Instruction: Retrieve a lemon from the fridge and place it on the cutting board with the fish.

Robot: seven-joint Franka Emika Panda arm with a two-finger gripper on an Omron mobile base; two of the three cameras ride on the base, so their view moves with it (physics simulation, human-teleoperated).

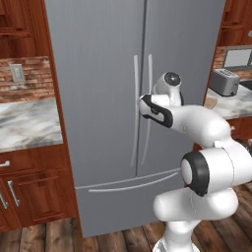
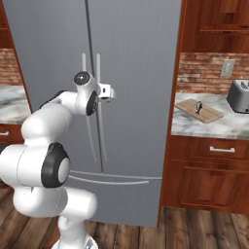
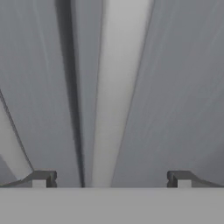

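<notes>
The grey fridge (image 1: 98, 98) (image 2: 141, 73) stands straight ahead with both doors shut, so the lemon is hidden. My gripper (image 2: 110, 92) is at the long silver handles (image 2: 99, 121) beside the door gap. In the hand view my gripper (image 3: 111, 179) is open, its fingertips (image 3: 41, 178) on either side of one pale handle (image 3: 116, 87) without touching it. On the counter to the right lies the tan cutting board (image 2: 210, 115) (image 1: 210, 102) with the dark fish (image 2: 198, 106) on it.
A silver toaster (image 2: 240, 96) (image 1: 225, 81) stands on the marble counter (image 2: 214, 127) right of the board. Another marble counter (image 1: 27, 123) lies left of the fridge, above wooden cabinets (image 1: 29, 192). The floor (image 2: 194, 228) is wood.
</notes>
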